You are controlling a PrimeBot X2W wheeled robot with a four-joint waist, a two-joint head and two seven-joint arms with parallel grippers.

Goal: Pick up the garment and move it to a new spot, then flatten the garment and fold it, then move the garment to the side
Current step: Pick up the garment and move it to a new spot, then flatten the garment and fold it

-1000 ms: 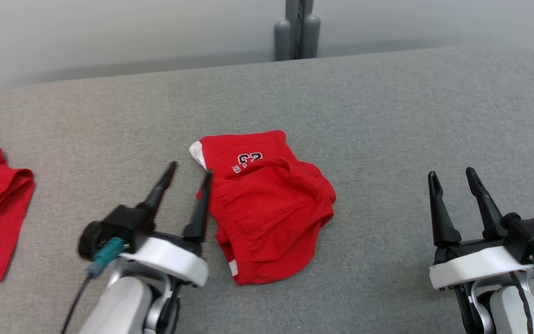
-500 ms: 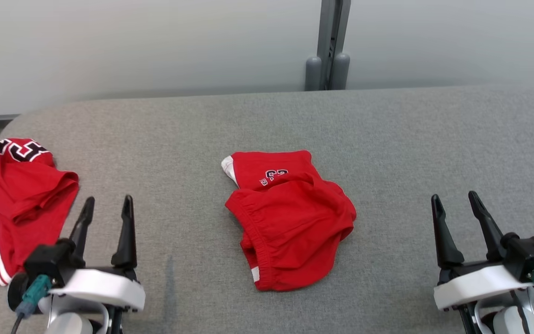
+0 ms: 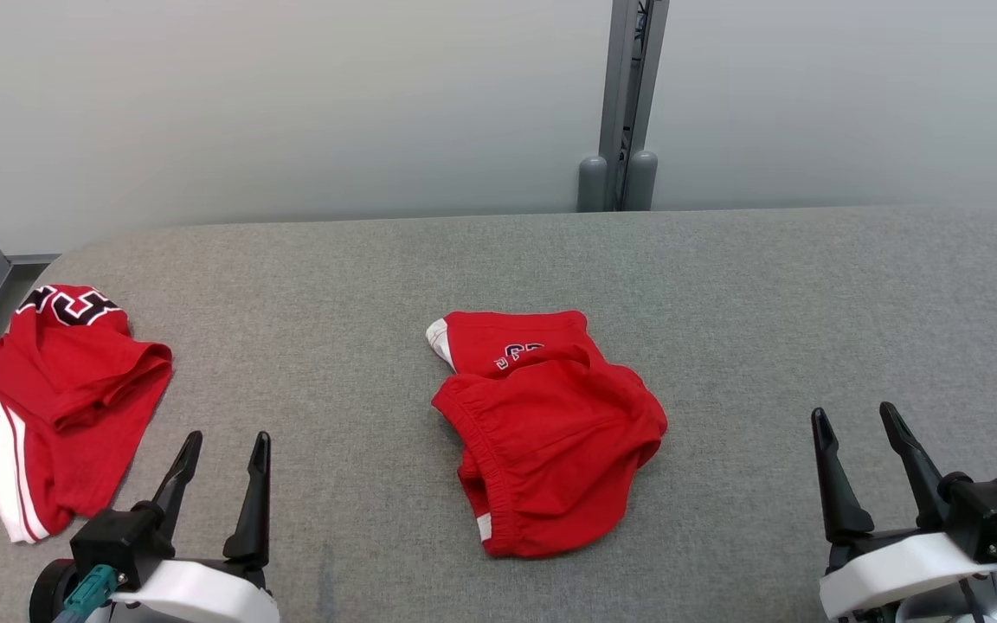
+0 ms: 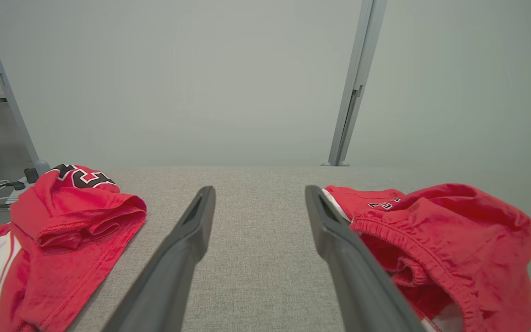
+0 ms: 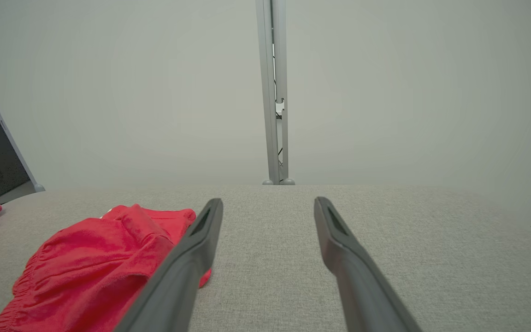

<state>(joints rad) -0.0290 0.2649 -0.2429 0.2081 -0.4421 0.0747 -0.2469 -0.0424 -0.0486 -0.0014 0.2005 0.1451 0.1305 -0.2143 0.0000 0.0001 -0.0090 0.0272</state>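
Garment (image 3: 550, 441) lies bunched on table (image 3: 767, 303) (left, right jaws spread, empty).

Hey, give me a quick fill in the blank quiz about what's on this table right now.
The red shorts rest on a ____ fabric surface.
The jaws of the left gripper and the right gripper stand ____ and empty.
The other red garment lies nearest the ____ gripper.
Missing words: grey; open; left.
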